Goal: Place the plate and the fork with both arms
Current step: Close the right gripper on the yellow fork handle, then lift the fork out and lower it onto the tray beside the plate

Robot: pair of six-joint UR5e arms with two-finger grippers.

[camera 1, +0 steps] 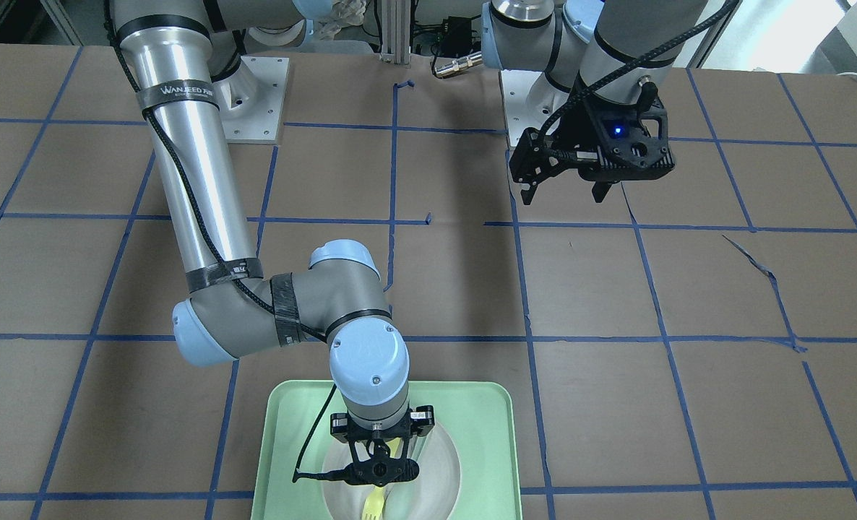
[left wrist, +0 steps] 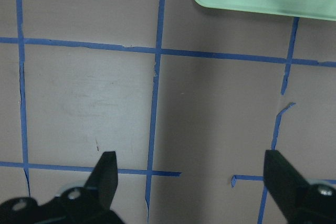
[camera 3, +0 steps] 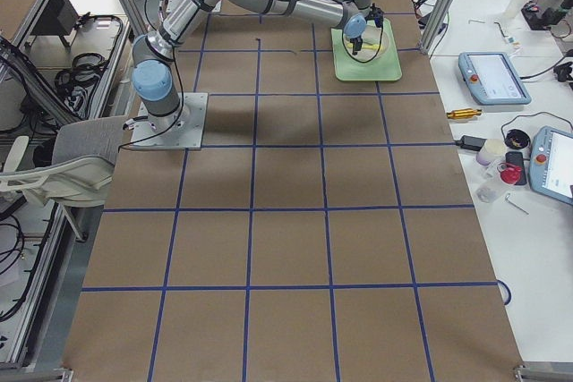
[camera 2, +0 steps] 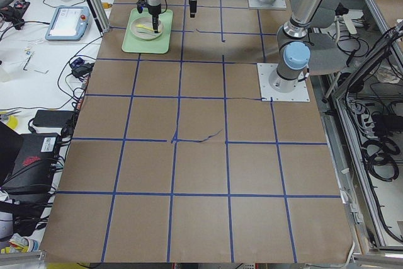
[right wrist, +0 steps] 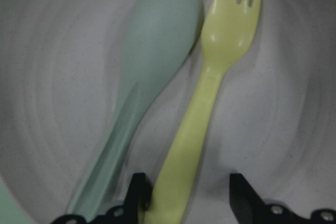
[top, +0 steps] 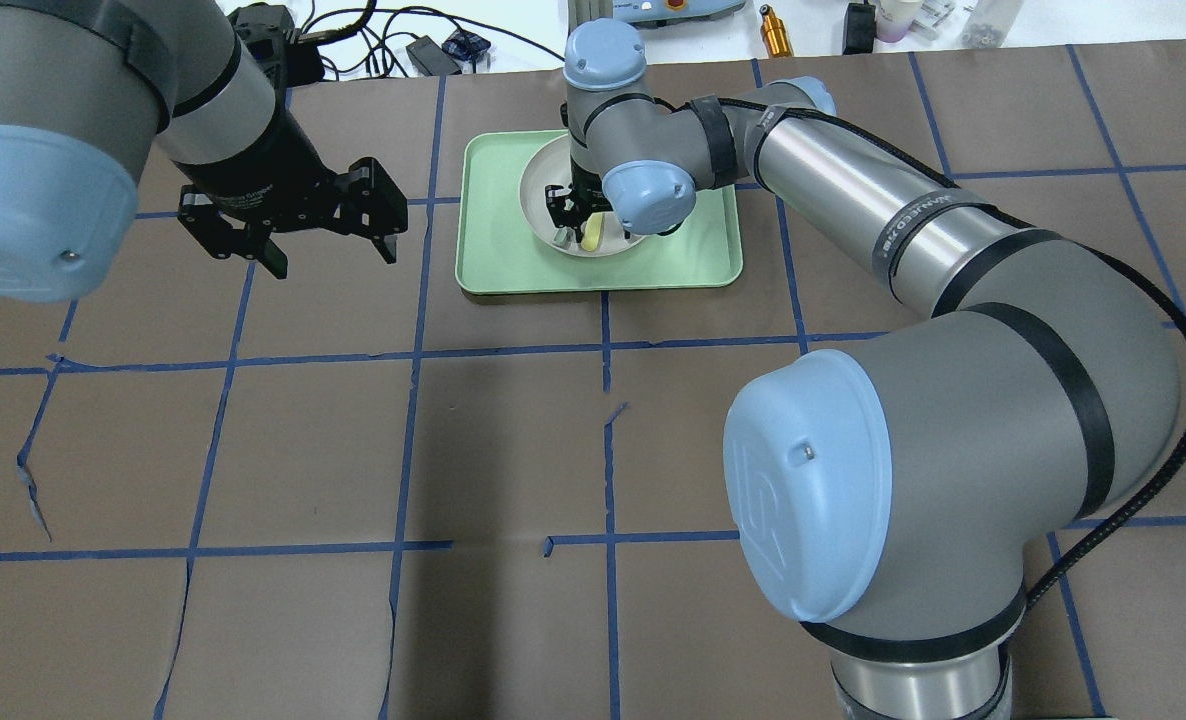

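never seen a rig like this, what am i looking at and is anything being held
Two robot arms, right and left, stand at a table with blue tape lines; each ends in a black two-finger gripper. Four pictures come from fixed cameras: one facing the robot, one over its shoulders, one at each table end. The last two come from wrist cameras. On the table lies a mint-green tray bearing a white plate; in the plate lie a yellow fork and a grey-green spoon, side by side. The right gripper is low over the plate, open, its fingers either side of the fork's handle. The left gripper hangs open, away from the tray. Nothing is held.
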